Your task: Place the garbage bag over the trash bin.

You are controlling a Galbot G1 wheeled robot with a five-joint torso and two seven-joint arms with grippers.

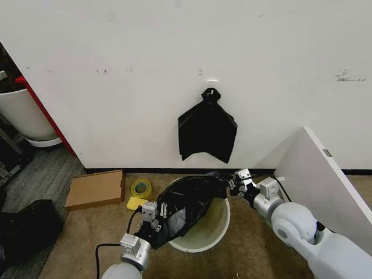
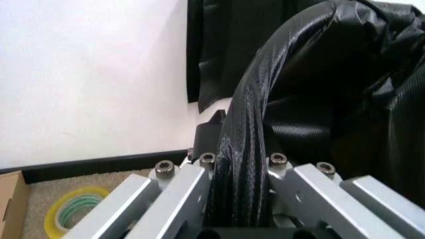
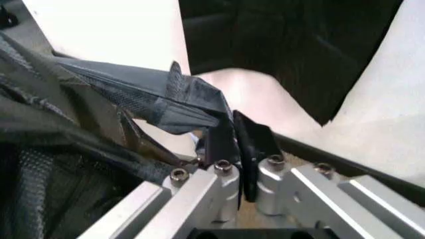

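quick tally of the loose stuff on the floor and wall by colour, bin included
Black: 3, the garbage bag held over the bin, the knotted bundle on the wall and the heap on the floor at the left
White: 1, the trash bin
Yellow: 2, the tape roll and the flat pad
Brown: 1, the cardboard box
Total: 7

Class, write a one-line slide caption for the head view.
Both grippers, left and right, stretch the black bag across the bin.

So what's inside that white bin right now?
The garbage bag, gripped by the left gripper and right gripper, drapes across the trash bin. Bare cream wall shows beside it; whatever lies beneath the bag is hidden.
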